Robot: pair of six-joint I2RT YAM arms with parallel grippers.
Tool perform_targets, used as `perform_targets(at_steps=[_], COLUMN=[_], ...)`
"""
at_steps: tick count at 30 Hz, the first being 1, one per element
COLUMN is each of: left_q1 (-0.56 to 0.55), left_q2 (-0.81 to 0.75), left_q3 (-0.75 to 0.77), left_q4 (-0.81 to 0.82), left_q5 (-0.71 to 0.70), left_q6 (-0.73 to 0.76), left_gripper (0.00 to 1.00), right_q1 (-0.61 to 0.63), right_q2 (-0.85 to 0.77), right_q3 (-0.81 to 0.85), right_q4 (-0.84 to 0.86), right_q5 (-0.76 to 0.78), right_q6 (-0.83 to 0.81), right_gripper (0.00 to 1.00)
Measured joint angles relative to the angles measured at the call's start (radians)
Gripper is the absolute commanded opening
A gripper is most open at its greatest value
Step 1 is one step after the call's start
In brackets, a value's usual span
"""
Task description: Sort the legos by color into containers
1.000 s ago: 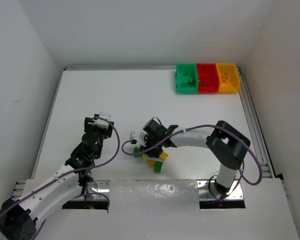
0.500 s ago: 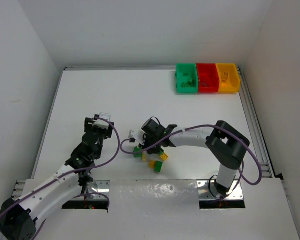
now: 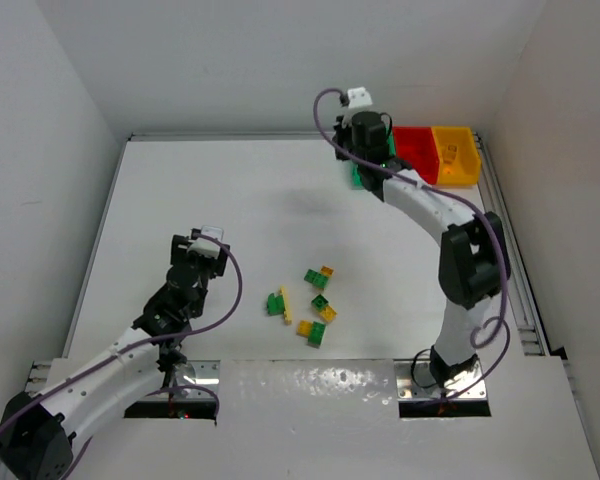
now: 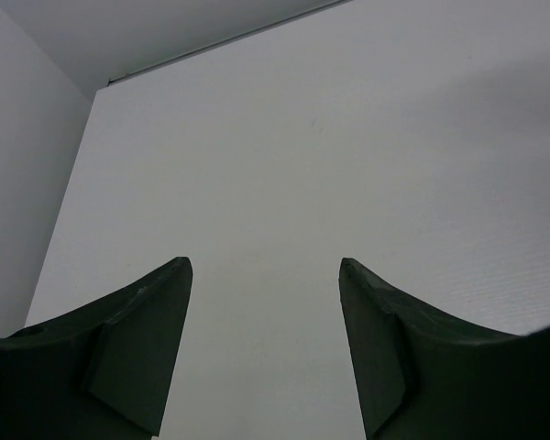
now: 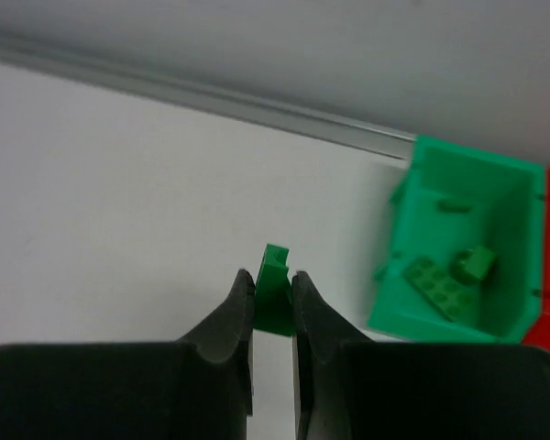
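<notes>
Right pincer (image 5: 272, 280) clamped on 1 green lego brick (image 5: 275, 261), hanging over the table (image 5: 119, 183) just left of the green bin (image 5: 477, 188), not above it. Left pincer (image 4: 264, 268) apart, empty. Risks: releasing here drops the brick outside; thin pinch could slip; overshoot puts it in the red bin (image 3: 415, 150). Other legos (image 3: 315, 305) lie mid-table.

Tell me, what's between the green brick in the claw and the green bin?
Just bare white table lies between the green brick and the green bin; the right wrist view shows it.
</notes>
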Motion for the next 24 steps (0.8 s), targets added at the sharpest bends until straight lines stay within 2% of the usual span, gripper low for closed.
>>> perform_targets(at_steps=[5,9,11,16,17,20,24], left_q1=[0.008,0.017,0.023,0.036,0.037,0.043,0.044], left_q2=[0.019,0.039,0.049,0.068,0.072,0.08,0.082], left_q3=[0.0,0.0,0.0,0.0,0.0,0.0,0.0], left_q4=[-0.002,-0.006,-0.008,-0.016,-0.018,-0.03,-0.057], left_q5=[0.013,0.032,0.045,0.079,0.085,0.113,0.22], left_q6=[0.005,0.008,0.009,0.011,0.011,0.012,0.044], left_gripper=[0.63,0.63,0.63,0.64,0.64,0.64,0.65], right_q1=[-0.123,-0.196,-0.226,-0.272,-0.276,-0.277,-0.27], right_q2=[0.251,0.454,0.515,0.584,0.588,0.588,0.579], right_q3=[0.328,0.536,0.566,0.568,0.568,0.564,0.523], right_q4=[-0.026,-0.084,-0.097,-0.128,-0.13,-0.117,-0.079], right_q5=[0.166,0.225,0.235,0.22,0.209,0.183,0.152], right_q6=[0.093,0.134,0.158,0.196,0.196,0.196,0.172], right_gripper=[0.0,0.0,0.0,0.13,0.22,0.41,0.58])
